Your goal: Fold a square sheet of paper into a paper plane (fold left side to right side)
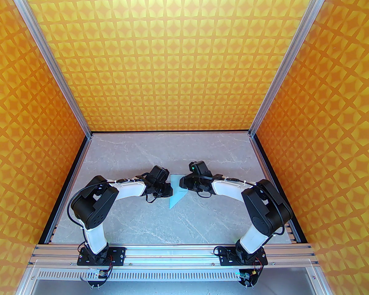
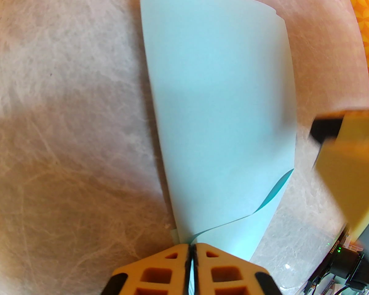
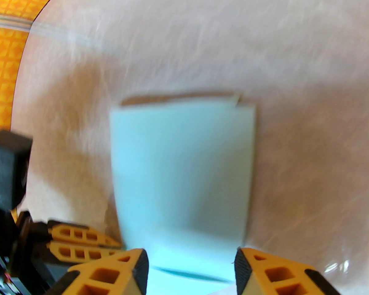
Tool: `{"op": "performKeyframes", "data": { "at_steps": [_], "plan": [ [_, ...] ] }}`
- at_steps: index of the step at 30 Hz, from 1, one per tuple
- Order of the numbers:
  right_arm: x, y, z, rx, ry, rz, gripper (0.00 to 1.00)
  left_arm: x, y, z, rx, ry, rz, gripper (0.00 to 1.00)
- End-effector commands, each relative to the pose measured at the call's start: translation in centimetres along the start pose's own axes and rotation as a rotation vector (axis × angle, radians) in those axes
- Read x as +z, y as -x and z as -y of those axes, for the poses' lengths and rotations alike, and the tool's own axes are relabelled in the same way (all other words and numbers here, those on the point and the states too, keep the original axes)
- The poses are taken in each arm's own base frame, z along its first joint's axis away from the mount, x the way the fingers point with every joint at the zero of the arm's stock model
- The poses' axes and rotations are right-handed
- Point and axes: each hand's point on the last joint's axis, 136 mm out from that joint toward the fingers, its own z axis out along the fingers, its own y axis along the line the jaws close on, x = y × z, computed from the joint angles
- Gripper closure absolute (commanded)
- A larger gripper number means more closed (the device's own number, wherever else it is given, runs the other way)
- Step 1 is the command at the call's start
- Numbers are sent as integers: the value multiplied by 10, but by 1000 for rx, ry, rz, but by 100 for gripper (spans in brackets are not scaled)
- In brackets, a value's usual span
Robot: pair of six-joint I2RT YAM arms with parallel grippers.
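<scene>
A grey marbled tabletop (image 1: 126, 158) sits inside a booth with orange patterned walls (image 1: 184, 57). Two robot arms reach in from the near edge and meet around the middle of the tabletop. Between them lies the sheet of paper (image 1: 177, 195), pale light blue and already folded. From above it looks like a narrow wedge, with its point toward the near left.

The left pincer (image 1: 170, 190) touches the paper's left side. Seen from the left wrist, the left pincer (image 2: 192, 247) is closed, with its orange fingers (image 2: 169, 266) pressed together on the near edge of the paper (image 2: 218, 118). The top layer bows upward instead of lying flat, and a darker teal strip shows where it curls near the grip. One blurred orange finger of the right pincer (image 2: 350, 164) hangs just past the paper's right edge.

The right pincer (image 1: 181, 183) is at the paper's far right side. Its wrist view is blurred. There the right pincer (image 3: 190, 266) stands open, with its two fingers (image 3: 123, 272) well apart and the paper (image 3: 181, 171) spread on the tabletop between and beyond them. The closed left pincer (image 3: 80, 241) shows at lower left, at the paper's edge.
</scene>
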Motion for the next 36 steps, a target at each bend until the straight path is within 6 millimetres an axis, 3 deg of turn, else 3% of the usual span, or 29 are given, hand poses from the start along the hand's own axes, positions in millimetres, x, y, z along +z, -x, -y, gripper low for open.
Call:
{"op": "performKeyframes", "data": {
  "at_steps": [1,8,13,16,29,36],
  "plan": [
    [9,12,10,-47,-58,7,46,12,-27,-25,-27,96,-90,88],
    [33,24,13,-65,-57,-25,41,11,-27,-25,-19,97,-93,89],
    [39,21,-4,-44,49,-64,41,12,-28,-26,-23,102,-100,89],
    [34,13,-14,-17,120,-81,41,14,-28,-26,-30,103,-100,89],
    [6,-18,-15,58,188,-90,43,19,-28,-28,-43,113,-112,89],
    [-7,-26,-17,95,219,-77,55,20,-29,-29,-44,117,-119,90]
  ]
}}
